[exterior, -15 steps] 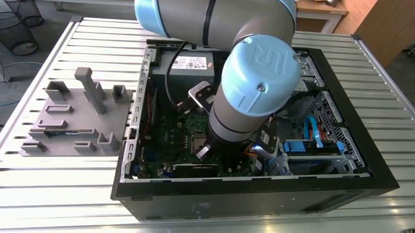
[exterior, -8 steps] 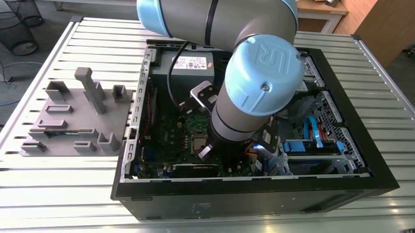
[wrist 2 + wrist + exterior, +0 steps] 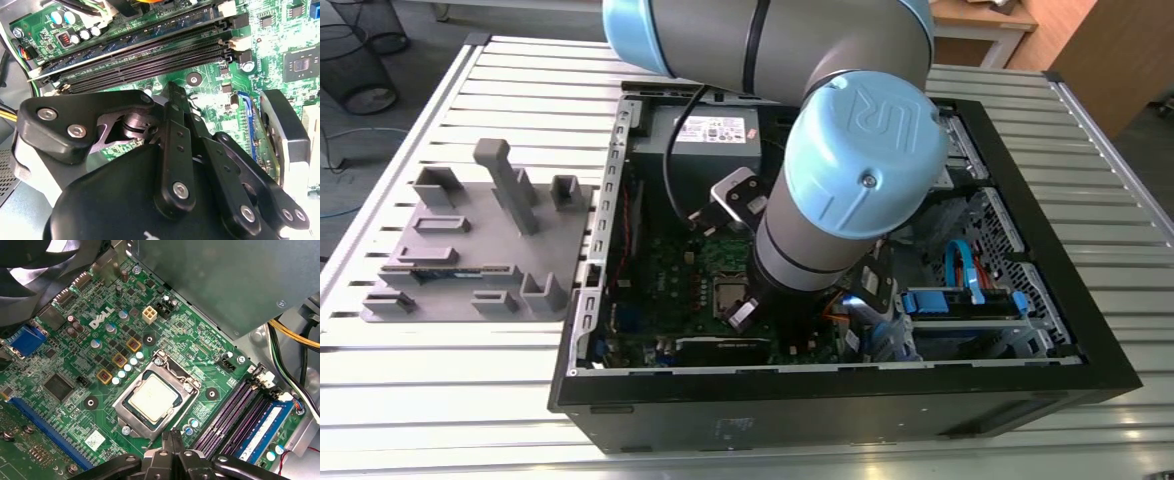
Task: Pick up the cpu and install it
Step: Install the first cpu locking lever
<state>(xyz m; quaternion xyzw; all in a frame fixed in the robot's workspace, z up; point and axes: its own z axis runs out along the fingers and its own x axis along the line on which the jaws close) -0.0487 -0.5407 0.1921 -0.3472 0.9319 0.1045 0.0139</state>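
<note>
The slatted metal worktop (image 3: 454,385) filled most of the exterior view, with grey floor, a wire basket (image 3: 360,60) and wooden furniture (image 3: 1107,50) beyond its far edge. On it lay an open black case (image 3: 854,400), its near wall close to the worktop's near edge, with bare slats running along both sides. The arm (image 3: 854,150) reached down into the middle of the case, its blue-capped joints above the opening. On the exterior view's left, just beside the case, stood a grey fixture (image 3: 467,260) with upright posts, and clear slats lay between it and the worktop's edge. Inside the case the grey power supply (image 3: 225,280) took up the far end, its wall standing near the socket, with yellow and black cables beside it. A black fan (image 3: 45,265) hung over one corner of the green motherboard (image 3: 75,345). The memory slots (image 3: 230,415) ran near the socket, one holding a blue module. The silver socket frame (image 3: 135,425) lay flat on the board, and the cpu (image 3: 152,397) sat level inside it, metal top up. The pincer (image 3: 172,440) hovered just beside the frame's edge, apart from the cpu, its fingers (image 3: 172,115) clenched together with nothing seen between them.
</note>
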